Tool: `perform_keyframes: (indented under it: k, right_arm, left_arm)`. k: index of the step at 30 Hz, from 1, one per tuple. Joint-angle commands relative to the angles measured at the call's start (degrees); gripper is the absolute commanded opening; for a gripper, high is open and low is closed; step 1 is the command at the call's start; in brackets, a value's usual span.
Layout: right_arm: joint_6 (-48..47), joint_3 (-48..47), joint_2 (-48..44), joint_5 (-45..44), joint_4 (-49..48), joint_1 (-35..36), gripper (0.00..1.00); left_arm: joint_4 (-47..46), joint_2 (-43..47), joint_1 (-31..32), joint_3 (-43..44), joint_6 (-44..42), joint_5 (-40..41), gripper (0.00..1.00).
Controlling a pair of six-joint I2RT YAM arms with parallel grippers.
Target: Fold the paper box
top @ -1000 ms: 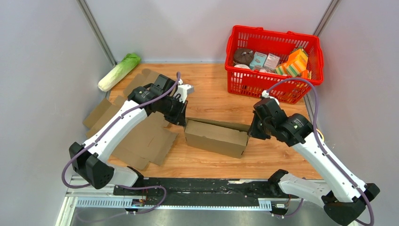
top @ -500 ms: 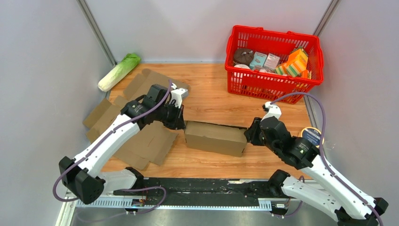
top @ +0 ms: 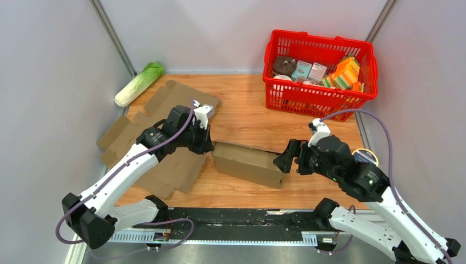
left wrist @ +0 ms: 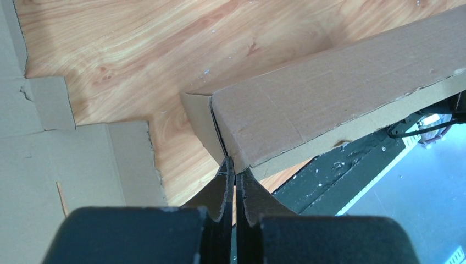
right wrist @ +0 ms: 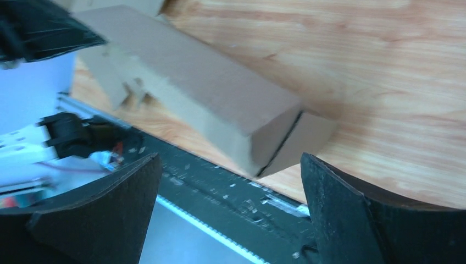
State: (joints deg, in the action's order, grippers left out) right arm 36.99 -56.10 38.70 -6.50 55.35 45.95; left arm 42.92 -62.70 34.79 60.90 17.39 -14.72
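The box [top: 247,164] lies mid-table, folded into a long tube, with its 3 o'clock flap [right wrist: 308,140] ajar before the wide-open right gripper [top: 281,161] and the left gripper [left wrist: 233,168], fingers pressed together, at its 9 o'clock end, so the ends likely remain to close.

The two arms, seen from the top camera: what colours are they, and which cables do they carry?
Both the left arm and the right arm have white links with black joints and black bases. A purple cable loops along each. Their fingers are plain black.
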Motion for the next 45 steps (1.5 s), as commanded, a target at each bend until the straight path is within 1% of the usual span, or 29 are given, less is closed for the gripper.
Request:
perform_keyframes:
  k: [1,2,3,4,6,7,8,10,13,16,22,26,30,35,36,37,41,43,45]
  right_arm:
    - [8.34,-4.89,-0.21,9.4,2.91,-0.51,1.0]
    - [10.36,-5.86,0.41,7.66,4.57,-1.04,1.0]
    - [15.86,-6.91,2.15,6.6,6.76,-1.91,1.0]
    - [18.7,-8.05,2.95,6.59,10.44,-4.71,1.0]
    - [24.58,-8.42,4.62,13.06,10.04,-8.32,1.0]
    - [27.4,-7.89,4.98,15.79,8.99,-11.82,1.0]
    - [29.87,-6.32,5.24,20.0,8.81,-13.33,1.0]
    - [32.86,-5.34,6.29,22.66,8.28,-16.32,1.0]
    - [34.28,-4.73,7.09,24.34,9.16,-19.48,1.0]
    - [36.48,-3.5,7.01,26.45,6.89,-22.04,1.0]
    - [42.98,0.89,7.36,30.32,4.51,-23.63,1.0]
    - [45.97,2.66,7.44,29.53,4.15,-23.63,1.0]
    - [49.57,4.15,7.8,30.06,1.78,-23.63,1.0]
    - [55.19,6.08,6.04,27.08,-0.33,-23.63,1.0]
    - [55.99,6.43,5.6,26.46,-0.94,-23.63,1.0]
    - [57.56,6.7,4.99,25.84,-1.38,-23.63,1.0]
    - [59.07,8.1,4.98,22.07,-3.58,-23.63,1.0]
    - [59.33,9.51,5.25,22.23,-7.53,-23.63,1.0]
    - [59.69,9.78,6.04,22.24,-8.59,-23.63,1.0]
  left_arm:
    - [0.85,-0.67,0.19,0.36,1.6,2.33,0.0]
    - [1.03,-0.5,0.11,0.44,1.77,2.5,0.0]
    - [1.03,-0.5,0.11,0.53,1.95,2.5,0.0]
    - [1.12,-0.06,0.11,0.53,2.21,2.94,0.0]
    - [1.12,0.2,0.2,0.27,2.74,3.29,0.0]
    - [1.03,0.38,0.37,0.18,3.0,4.08,0.0]
    - [0.86,0.64,0.28,0.09,3.44,4.26,0.0]
    - [0.94,0.47,0.37,0.0,3.79,4.7,0.0]
    - [1.99,0.21,0.81,0.53,4.41,5.66,0.0]
    - [1.91,0.91,1.16,0.36,5.37,7.07,0.0]
    - [1.73,2.14,1.95,0.09,7.31,10.32,0.0]
    - [0.25,3.28,2.48,-0.96,9.68,12.26,0.0]
    - [-0.81,4.07,3.18,-1.84,11.35,13.84,0.0]
    - [-2.13,5.48,4.5,-2.89,13.28,14.46,0.0]
    - [-2.13,5.57,4.68,-2.9,13.46,16.46,0.0]
    - [-2.4,5.65,4.85,-2.98,13.9,16.65,0.0]
    - [-3.36,5.57,5.55,-3.51,14.87,16.66,0.0]
    - [-3.71,5.66,5.82,-3.77,15.22,16.83,0.0]
    - [-3.63,5.57,6.08,-3.86,15.31,16.74,0.0]
